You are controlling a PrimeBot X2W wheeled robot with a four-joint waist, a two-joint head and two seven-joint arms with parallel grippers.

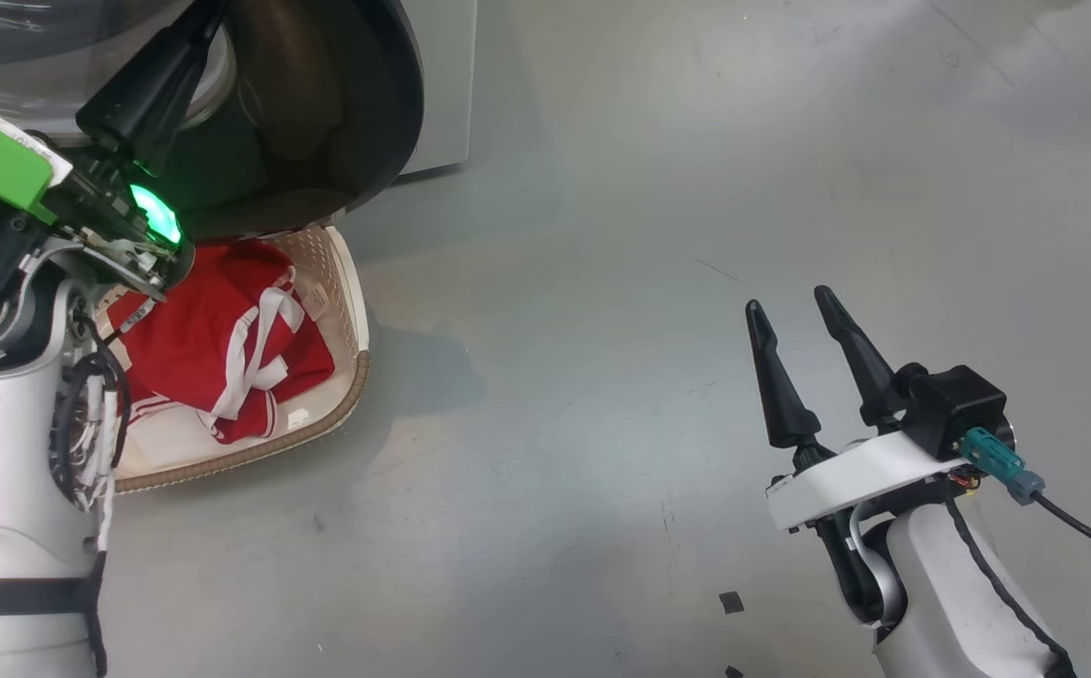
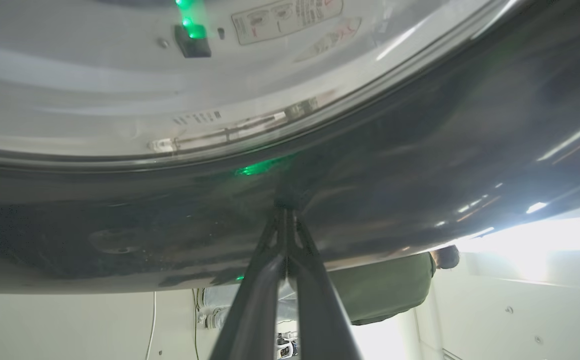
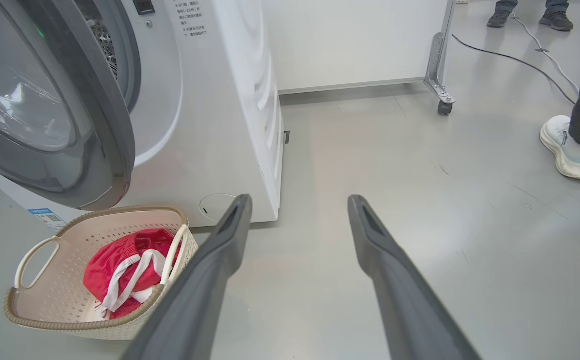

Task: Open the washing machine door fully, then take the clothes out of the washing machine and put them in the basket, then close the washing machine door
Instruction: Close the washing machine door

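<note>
The washing machine (image 3: 219, 125) stands at the left with its door (image 3: 114, 150) swung partway out over the basket (image 3: 34, 310). Red clothes (image 3: 119, 270) with white trim lie in the basket (image 1: 352, 320), also seen as a red heap of clothes (image 1: 206, 348) in the head view. My left gripper (image 2: 285, 207) is shut with nothing in it, its tips pressed against the door's glossy black rim (image 2: 420, 150). In the head view the left gripper (image 1: 206, 24) reaches up to the door (image 1: 366, 113). My right gripper (image 1: 794, 311) hangs open over bare floor, apart from everything.
A person's white shoe (image 3: 570, 150) stands on the floor at the right, with another pair of feet (image 3: 525, 17) and a cable (image 3: 510, 57) farther back. A white panel on a caster (image 3: 442, 105) stands behind the machine. Grey floor spreads between the machine and my right gripper (image 3: 300, 200).
</note>
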